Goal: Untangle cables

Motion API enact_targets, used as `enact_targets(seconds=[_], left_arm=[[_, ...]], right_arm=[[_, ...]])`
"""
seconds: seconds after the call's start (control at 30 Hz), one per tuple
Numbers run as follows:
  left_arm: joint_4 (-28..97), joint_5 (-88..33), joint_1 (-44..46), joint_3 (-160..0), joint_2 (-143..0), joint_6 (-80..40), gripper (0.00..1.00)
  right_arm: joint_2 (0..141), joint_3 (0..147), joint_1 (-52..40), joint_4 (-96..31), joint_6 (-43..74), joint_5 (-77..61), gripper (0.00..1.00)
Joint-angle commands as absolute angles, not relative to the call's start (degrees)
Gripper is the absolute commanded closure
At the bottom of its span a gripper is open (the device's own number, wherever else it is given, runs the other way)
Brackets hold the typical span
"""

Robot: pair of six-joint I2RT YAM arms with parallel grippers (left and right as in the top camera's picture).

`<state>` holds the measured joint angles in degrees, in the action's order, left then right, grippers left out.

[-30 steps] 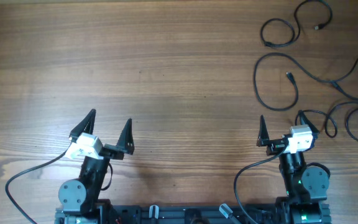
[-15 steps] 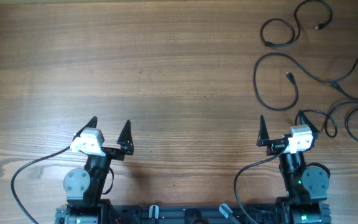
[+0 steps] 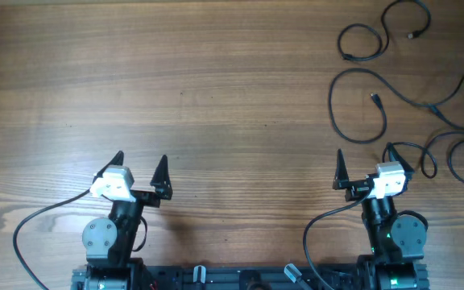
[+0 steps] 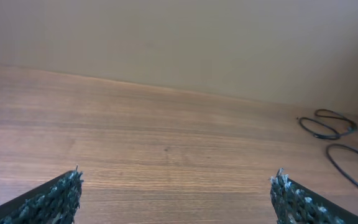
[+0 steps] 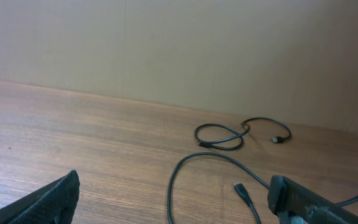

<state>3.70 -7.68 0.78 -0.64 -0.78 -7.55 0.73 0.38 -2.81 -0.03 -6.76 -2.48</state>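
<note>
Currently, both arms sit at the near edge of the wooden worktop [image 3: 216, 97], each low over its base. The left end effector [image 3: 141, 161] stands at its widest, its 2 dark fingers splayed apart with nothing between them. Its wrist view shows only bare wood between the 2 fingertips. The right end effector [image 3: 364, 157] is likewise spread wide and grips nothing.

The cables [image 3: 332, 105] lie loose on the worktop in the far right corner, all on the right arm's side and well apart from the left arm. At least 3 thin black cords can be made out from overhead. The uppermost cable [image 3: 341, 42] forms 1 small loop and 1 open curve, ending in a small plug near the far edge. Below it, the second cable [image 3: 333, 114] sweeps in a large open loop, with a plug end lying inside that curve. Further right, the rightmost cord [image 3: 433, 107] runs in bends and small loops toward the right edge of the worktop. Whether it crosses over itself or its neighbour cannot be told. Its nearest stretch lies just beside the right end effector's outer finger; contact cannot be confirmed. In the right wrist view, the plug end [image 5: 241, 190] rests flat on the wood ahead of the fingers, apart from both.
</note>
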Motion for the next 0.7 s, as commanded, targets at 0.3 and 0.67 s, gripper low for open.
enact_targets(seconds=[0.3, 0.67], left_arm=[[4.6, -2.5, 0.5, -0.3, -0.2, -3.2, 0.0], [4.4, -2.7, 0.5, -0.3, -0.2, -1.7, 0.0]], right_arm=[[0.2, 0.3, -2.5, 0.1, -7.4, -2.4, 0.0], [0.2, 0.3, -2.5, 0.1, -7.4, -2.3, 0.0]])
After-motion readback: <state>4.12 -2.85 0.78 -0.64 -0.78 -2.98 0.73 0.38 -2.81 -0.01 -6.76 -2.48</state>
